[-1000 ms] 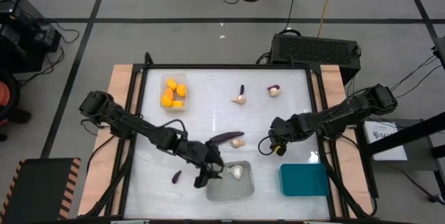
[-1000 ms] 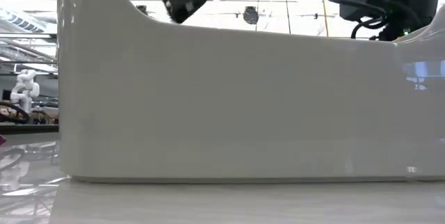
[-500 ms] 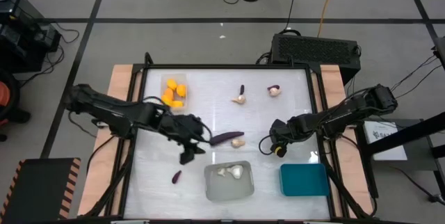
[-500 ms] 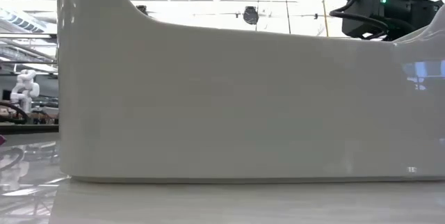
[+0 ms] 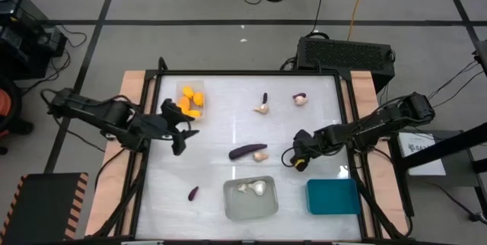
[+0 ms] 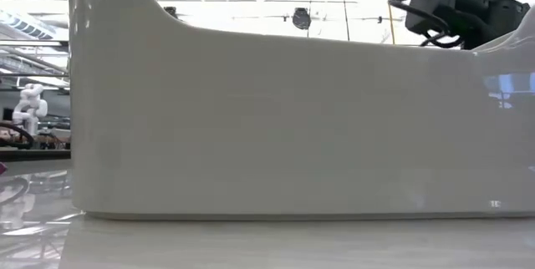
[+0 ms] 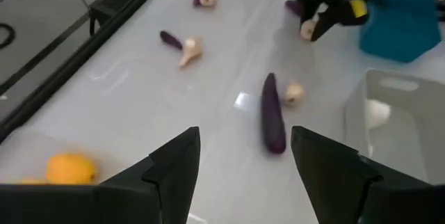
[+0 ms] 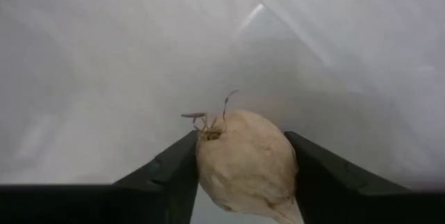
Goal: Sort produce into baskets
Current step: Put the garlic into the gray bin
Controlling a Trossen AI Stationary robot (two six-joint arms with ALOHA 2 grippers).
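Both wrist views show the pale cream garlic bulb (image 8: 245,161) clamped between the right gripper (image 8: 242,165) fingers; overhead it is hidden. The left gripper (image 5: 181,132), empty and parted, hovers beside the clear bin of orange pieces (image 5: 190,101)

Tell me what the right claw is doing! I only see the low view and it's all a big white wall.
Observer: The right gripper has a garlic bulb pinched between its fingers, over the table.
Operator: What's the wall?
Observer: It looks like the grey bin, right in front of your camera. Two garlic bulbs lie in it.
Operator: And the other claw?
Observer: The left gripper is open and empty, beside the clear bin of orange pieces.
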